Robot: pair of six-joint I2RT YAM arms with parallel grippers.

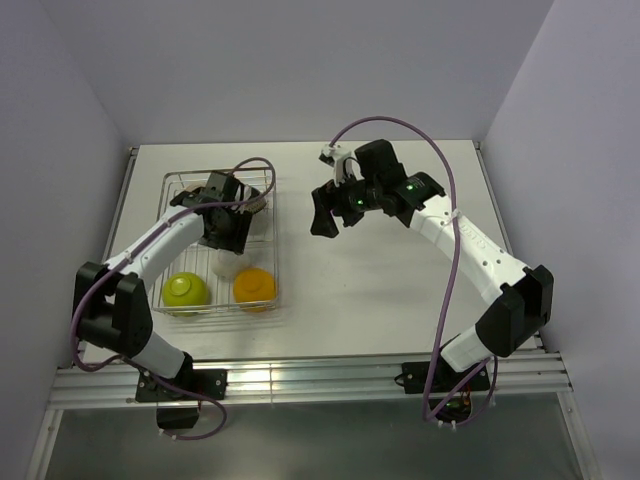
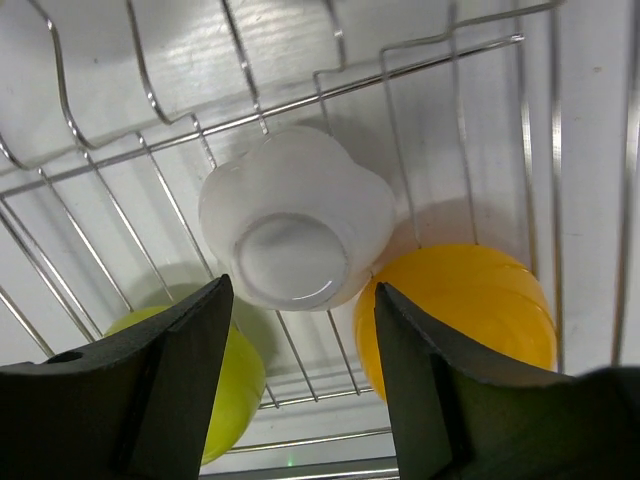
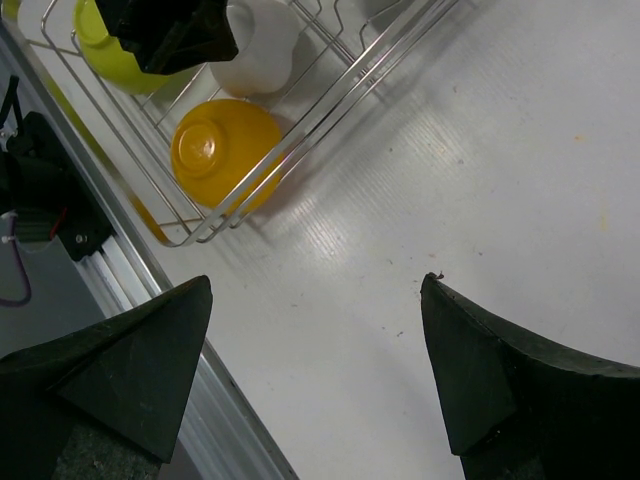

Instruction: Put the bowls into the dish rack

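The silver wire dish rack stands at the left. In it lie, upside down, a lime-green bowl, an orange bowl and a white bowl. My left gripper hangs open and empty just above the white bowl, with the green bowl and the orange bowl to either side. A brownish rim shows behind the left wrist, mostly hidden. The patterned bowl is mostly out of view. My right gripper is open and empty over bare table, to the right of the rack.
The right wrist view shows the rack's near corner, the orange bowl and the table's metal front rail. Purple cables loop above both arms. Grey walls close the back and sides.
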